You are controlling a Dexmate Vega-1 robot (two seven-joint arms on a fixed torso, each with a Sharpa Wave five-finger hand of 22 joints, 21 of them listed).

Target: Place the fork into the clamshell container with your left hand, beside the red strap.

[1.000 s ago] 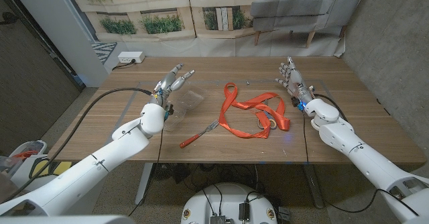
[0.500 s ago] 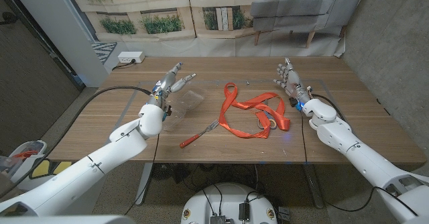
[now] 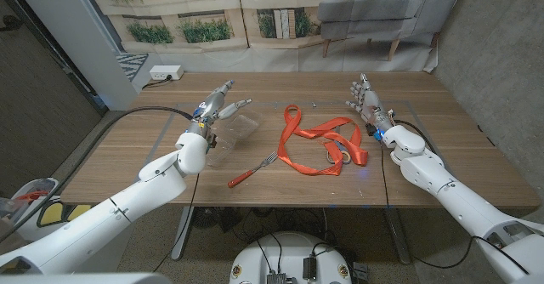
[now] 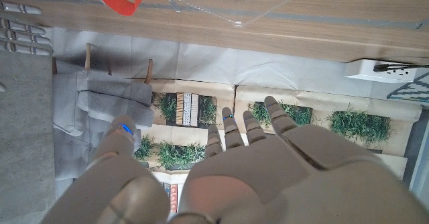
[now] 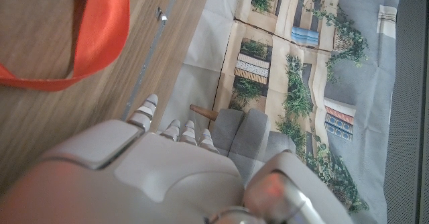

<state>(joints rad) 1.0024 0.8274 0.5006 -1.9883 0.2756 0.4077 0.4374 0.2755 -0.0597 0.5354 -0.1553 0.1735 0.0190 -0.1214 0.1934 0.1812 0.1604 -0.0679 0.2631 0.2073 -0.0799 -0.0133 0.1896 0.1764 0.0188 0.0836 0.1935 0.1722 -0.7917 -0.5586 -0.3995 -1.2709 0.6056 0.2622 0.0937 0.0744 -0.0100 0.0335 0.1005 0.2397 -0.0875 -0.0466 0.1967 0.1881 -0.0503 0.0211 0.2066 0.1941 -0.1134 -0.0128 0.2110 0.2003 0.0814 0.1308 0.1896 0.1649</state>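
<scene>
You are holding your left hand (image 3: 223, 102) empty with fingers apart above the clear clamshell container (image 3: 231, 133), at about ten o'clock from the fork (image 3: 253, 171), which is lying untouched toward the table's front edge, its tines pointing at the red strap (image 3: 321, 146). Your right hand (image 3: 367, 101) is waiting at about one o'clock of the strap, fingers spread and holding nothing, probably to leave the left a free path.

The left hand (image 3: 223, 102) has turned slightly from a second ago, its fingers stretched toward the far side above the clear clamshell container (image 3: 230, 135), holding nothing. The right hand (image 3: 367, 98) sits about where it was before, its fingers still spread.
</scene>
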